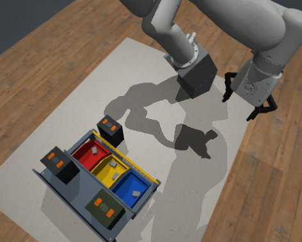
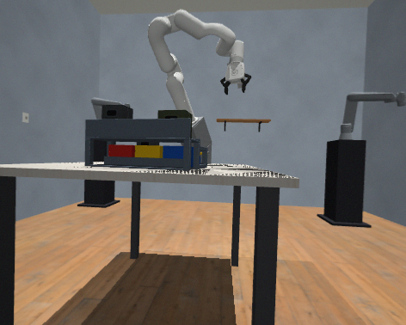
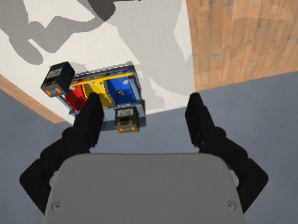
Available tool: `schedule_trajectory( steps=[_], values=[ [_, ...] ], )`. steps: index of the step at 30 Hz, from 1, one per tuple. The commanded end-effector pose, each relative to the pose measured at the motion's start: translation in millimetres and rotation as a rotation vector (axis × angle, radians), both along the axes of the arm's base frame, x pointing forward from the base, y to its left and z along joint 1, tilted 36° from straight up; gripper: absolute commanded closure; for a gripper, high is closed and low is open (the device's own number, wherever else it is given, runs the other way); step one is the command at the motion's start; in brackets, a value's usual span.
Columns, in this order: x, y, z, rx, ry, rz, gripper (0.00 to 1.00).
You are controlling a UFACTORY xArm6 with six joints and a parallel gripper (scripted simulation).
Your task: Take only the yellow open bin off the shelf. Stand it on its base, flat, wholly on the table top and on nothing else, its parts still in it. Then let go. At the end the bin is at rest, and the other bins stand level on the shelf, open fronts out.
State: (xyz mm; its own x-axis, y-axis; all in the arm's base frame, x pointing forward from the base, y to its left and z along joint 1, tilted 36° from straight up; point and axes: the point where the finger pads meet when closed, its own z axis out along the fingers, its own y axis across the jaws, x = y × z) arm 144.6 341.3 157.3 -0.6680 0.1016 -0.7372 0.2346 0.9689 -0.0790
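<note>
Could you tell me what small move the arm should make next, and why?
Probably swing the open, empty gripper down toward the shelf: it hangs high near the table's edge, far from the yellow bin, which sits between the red bin and blue bin.

The yellow bin [image 1: 109,169] sits level on the shelf [image 1: 73,148] between the red bin [image 1: 87,154] and blue bin [image 1: 131,189], holding two small grey parts [image 1: 113,164].

Matt grey metal shelf [image 1: 73,192], glossy plastic yellow bin [image 1: 102,171], wood-plank floor [image 1: 271,179].
</note>
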Motion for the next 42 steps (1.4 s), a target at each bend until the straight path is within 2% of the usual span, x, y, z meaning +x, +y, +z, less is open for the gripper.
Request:
schedule_trajectory(
  steps=[1, 6, 11, 23, 28, 40, 42],
  values=[
    [0.0, 0.3, 0.5, -0.003, 0.015, 0.012, 0.00],
    [0.0, 0.3, 0.5, -0.003, 0.015, 0.012, 0.00],
    [28.8, -39.3, 9.2, -0.123, 0.204, 0.144, 0.00],
    [28.8, -39.3, 9.2, -0.123, 0.204, 0.144, 0.00],
    [57.6, -78.9, 18.0, -0.175, 0.285, 0.201, 0.00],
    [57.6, -78.9, 18.0, -0.175, 0.285, 0.201, 0.00],
    [69.0, -94.7, 21.5, -0.176, 0.285, 0.201, 0.00]
  ],
)
